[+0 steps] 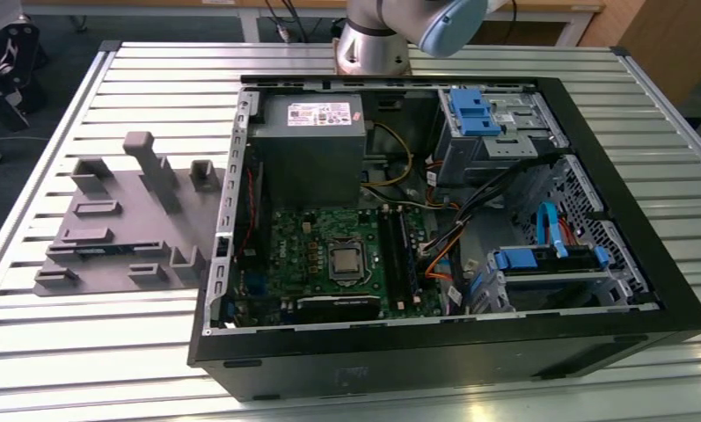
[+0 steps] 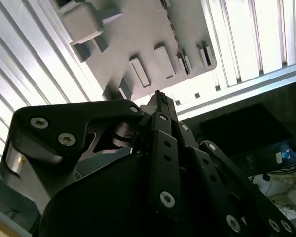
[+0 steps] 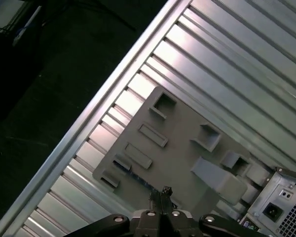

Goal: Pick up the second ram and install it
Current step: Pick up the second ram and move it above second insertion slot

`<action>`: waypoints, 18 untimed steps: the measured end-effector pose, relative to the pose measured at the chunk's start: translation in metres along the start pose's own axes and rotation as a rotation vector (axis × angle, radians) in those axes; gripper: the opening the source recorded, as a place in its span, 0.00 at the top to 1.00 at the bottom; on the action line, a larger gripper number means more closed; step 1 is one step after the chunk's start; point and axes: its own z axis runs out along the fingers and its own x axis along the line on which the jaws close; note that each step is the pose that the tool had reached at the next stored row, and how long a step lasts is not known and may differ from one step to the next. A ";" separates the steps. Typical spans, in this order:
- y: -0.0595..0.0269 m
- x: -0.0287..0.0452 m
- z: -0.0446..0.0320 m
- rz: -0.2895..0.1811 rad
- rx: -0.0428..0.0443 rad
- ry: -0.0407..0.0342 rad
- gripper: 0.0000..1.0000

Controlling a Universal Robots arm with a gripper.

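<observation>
**Desk:** Where is the second ram?

**Photographer:** In the first wrist view, the second ram [image 3: 134,174] is the thin blue-green strip standing on edge in a slot of the grey holder [image 3: 187,143]. It sits near the holder's edge, on the side away from the computer case [image 1: 444,352]. The holder lies flat on the slatted metal worktop [image 1: 150,88], just beside the case on the exterior view's left.

**Desk:** And the gripper?

**Photographer:** The gripper [image 3: 164,189] hangs above the holder. In the first wrist view its tips line up over the strip, and no contact shows. The fingers [image 3: 160,197] are pressed together, with nothing visible between them. The second wrist view shows the same closed tips [image 2: 158,95] over the holder's raised blocks.

**Desk:** What about the case itself?

**Photographer:** It lies open on its side, with the green motherboard [image 1: 297,242] exposed and the square processor [image 1: 347,261] near its middle. Long black slots [image 1: 389,255] run alongside the processor. I cannot tell whether a module already sits in any of them. The arm [image 1: 374,44] rises from the worktop behind the case.
</observation>
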 end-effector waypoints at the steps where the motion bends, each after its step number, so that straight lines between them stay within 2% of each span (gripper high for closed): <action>1: 0.0000 0.0000 0.0001 -0.016 -0.0003 0.0005 0.87; 18: -0.0001 0.0001 0.0030 -0.281 -0.0047 0.0082 0.87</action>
